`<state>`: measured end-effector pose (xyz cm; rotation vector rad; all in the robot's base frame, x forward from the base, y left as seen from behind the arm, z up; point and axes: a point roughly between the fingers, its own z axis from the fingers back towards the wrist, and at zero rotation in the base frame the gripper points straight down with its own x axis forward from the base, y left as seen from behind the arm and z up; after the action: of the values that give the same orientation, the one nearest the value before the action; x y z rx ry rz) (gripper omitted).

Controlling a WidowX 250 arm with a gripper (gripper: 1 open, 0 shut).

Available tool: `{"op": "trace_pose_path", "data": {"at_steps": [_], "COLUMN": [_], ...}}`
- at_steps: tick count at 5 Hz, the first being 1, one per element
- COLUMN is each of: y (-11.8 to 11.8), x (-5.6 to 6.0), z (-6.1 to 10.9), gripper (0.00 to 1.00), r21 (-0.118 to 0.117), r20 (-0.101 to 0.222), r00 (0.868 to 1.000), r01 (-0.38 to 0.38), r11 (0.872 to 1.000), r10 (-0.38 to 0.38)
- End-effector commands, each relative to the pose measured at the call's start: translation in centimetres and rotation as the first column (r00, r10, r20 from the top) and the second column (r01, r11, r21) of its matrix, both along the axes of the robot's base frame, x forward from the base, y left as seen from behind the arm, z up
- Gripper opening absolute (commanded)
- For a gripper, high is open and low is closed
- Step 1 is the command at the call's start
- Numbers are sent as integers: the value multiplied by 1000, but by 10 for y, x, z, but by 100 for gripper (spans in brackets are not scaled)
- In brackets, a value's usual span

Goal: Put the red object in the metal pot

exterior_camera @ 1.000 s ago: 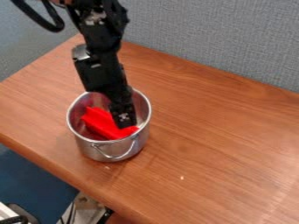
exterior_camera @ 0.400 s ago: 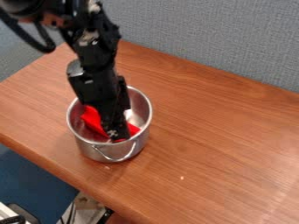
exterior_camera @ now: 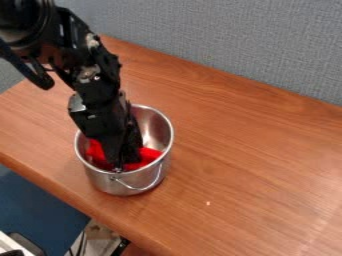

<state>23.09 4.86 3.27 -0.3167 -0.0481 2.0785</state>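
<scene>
The hand (exterior_camera: 123, 153) reached down inside the metal pot (exterior_camera: 155, 128) at the red object (exterior_camera: 144, 156); whether its jaws gripped was hidden.

The black robot tool (exterior_camera: 123, 156) now reaches deeper into the small shiny stainless-steel pot (exterior_camera: 126, 152) than a second ago, its arm leaning in more from the left. The bright red elongated block (exterior_camera: 144, 155) lies lower inside, showing less red above the rim.

Brown wooden table (exterior_camera: 254, 150), grey-blue wall (exterior_camera: 241, 40) behind, dark floor below.
</scene>
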Motion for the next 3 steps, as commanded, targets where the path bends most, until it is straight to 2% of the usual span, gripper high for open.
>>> {"op": "trace_pose_path", "data": {"at_steps": [1, 2, 3], "y": [17, 32, 45], "x": [-6, 2, 10], "z": [-16, -10, -4], "gripper": [0, 0, 0], "r21": [-26, -41, -58], "r20": [-67, -55, -43], "r00": [997, 989, 974], "r01": [-40, -136, -225], "r11": [999, 990, 973], "r10": [38, 134, 223]}}
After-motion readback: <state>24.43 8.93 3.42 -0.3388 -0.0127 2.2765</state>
